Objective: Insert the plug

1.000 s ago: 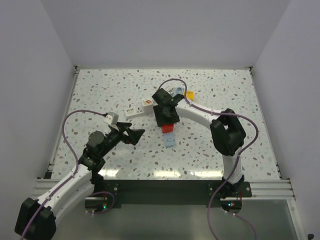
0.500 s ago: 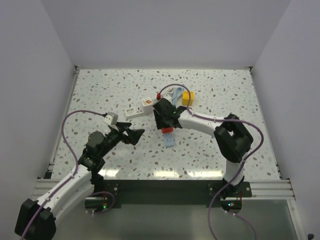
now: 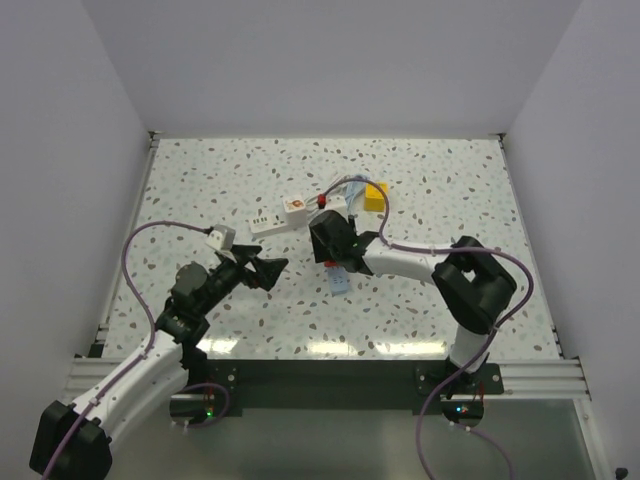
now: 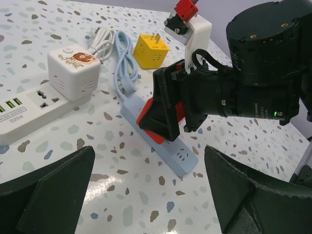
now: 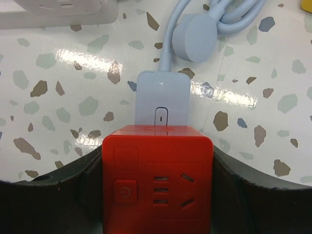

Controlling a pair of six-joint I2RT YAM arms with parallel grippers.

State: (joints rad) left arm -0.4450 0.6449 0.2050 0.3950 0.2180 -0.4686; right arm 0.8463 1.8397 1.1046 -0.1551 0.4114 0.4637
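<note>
The plug is a red cube (image 5: 157, 185) with sockets on its face; my right gripper (image 5: 157, 161) is shut on its two sides. It sits on top of the light blue power strip (image 5: 162, 105), partway along it, touching or nearly touching. From the left wrist the red cube (image 4: 158, 124) shows under the right gripper (image 4: 168, 109), low over the blue strip (image 4: 183, 156). Seen from above, the right gripper (image 3: 333, 250) covers the cube, and the blue strip (image 3: 340, 283) pokes out below it. My left gripper (image 3: 268, 268) is open and empty, just left of the strip.
A white power strip (image 3: 265, 222) with a white cube (image 3: 294, 206) plugged on it lies behind and to the left. A yellow cube (image 3: 377, 193) and the blue strip's coiled cable (image 4: 124, 63) lie behind the right gripper. Walls close three sides.
The right gripper has turned in place with the red cube, on the blue strip. The yellow cube behind it is uncovered. The left arm has not moved.
</note>
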